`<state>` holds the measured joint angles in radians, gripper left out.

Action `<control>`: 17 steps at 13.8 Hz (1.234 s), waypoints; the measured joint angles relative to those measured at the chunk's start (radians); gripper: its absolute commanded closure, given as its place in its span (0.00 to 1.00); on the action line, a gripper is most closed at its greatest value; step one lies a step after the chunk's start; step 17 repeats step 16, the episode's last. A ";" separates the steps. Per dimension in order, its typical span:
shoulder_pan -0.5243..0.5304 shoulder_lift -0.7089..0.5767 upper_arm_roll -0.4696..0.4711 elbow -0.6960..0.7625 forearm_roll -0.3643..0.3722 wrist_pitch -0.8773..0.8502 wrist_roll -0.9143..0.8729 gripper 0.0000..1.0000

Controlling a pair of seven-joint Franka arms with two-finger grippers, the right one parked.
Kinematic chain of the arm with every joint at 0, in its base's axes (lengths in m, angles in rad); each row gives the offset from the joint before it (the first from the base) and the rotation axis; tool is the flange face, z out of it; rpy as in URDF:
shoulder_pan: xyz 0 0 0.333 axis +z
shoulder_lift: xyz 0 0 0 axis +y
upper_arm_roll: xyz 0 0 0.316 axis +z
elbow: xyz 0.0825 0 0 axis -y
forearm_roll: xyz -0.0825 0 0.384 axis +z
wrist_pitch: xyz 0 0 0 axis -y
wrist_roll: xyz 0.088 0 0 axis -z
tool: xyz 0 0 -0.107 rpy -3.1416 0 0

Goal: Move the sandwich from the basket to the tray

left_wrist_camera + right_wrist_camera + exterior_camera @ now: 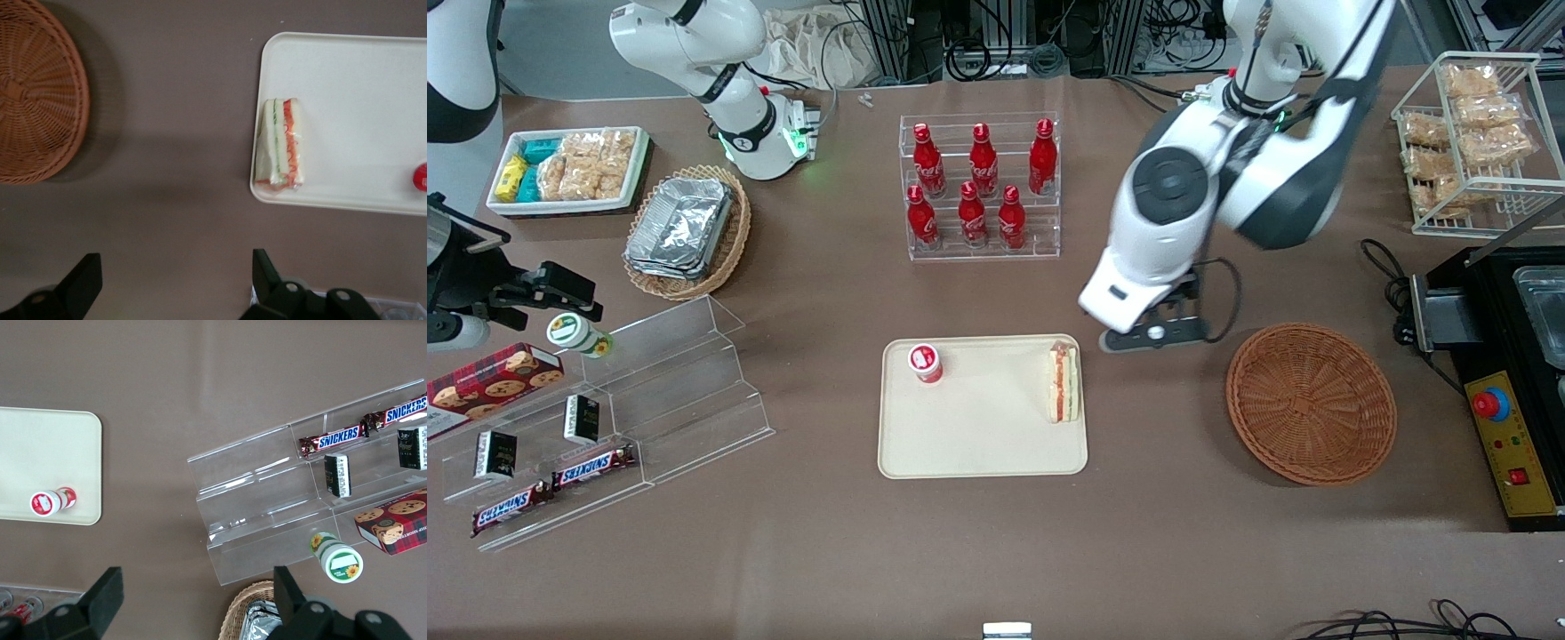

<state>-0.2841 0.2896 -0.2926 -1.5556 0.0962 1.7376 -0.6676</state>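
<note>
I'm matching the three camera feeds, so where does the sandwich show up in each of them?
Front view: the sandwich lies on the tray, at its edge nearest the basket.
Left wrist view: the sandwich sits at the tray's edge; the open gripper hangs over bare table.
Right wrist view: not in it.
Shared landmark: the tray.

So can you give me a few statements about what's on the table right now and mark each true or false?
1. The sandwich lies on the tray. True.
2. The basket holds a sandwich. False: it holds nothing.
3. The gripper is shut on the sandwich. False: it is open, over the bare table between basket and tray, holding nothing.
4. A small red-lidded bottle stands on the tray. True.
5. The sandwich sits in the middle of the tray. False: it is at the tray's edge nearest the basket.
</note>
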 measured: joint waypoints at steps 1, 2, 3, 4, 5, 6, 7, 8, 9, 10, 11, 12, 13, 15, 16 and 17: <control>0.034 -0.029 0.001 0.000 -0.022 -0.025 0.046 0.00; 0.070 -0.059 0.003 0.000 -0.040 -0.055 0.095 0.00; 0.109 -0.089 0.005 0.000 -0.057 -0.097 0.153 0.00; 0.155 -0.119 0.006 0.001 -0.073 -0.144 0.222 0.00; 0.202 -0.150 0.008 0.001 -0.088 -0.194 0.297 0.00; 0.243 -0.183 0.011 0.001 -0.095 -0.248 0.362 0.00; 0.271 -0.215 0.022 0.001 -0.097 -0.299 0.406 0.00; 0.283 -0.248 0.048 0.001 -0.097 -0.342 0.446 0.00; 0.287 -0.279 0.082 0.001 -0.097 -0.368 0.497 0.00; 0.289 -0.306 0.114 0.000 -0.098 -0.379 0.545 0.00; 0.290 -0.331 0.141 -0.001 -0.099 -0.384 0.579 0.00; 0.291 -0.352 0.158 -0.001 -0.100 -0.386 0.598 0.00; 0.291 -0.368 0.162 -0.001 -0.101 -0.386 0.603 0.00; 0.289 -0.378 0.158 0.005 -0.101 -0.386 0.605 0.00; 0.289 -0.376 0.156 0.013 -0.101 -0.384 0.605 0.00; 0.289 -0.376 0.156 0.013 -0.101 -0.384 0.605 0.00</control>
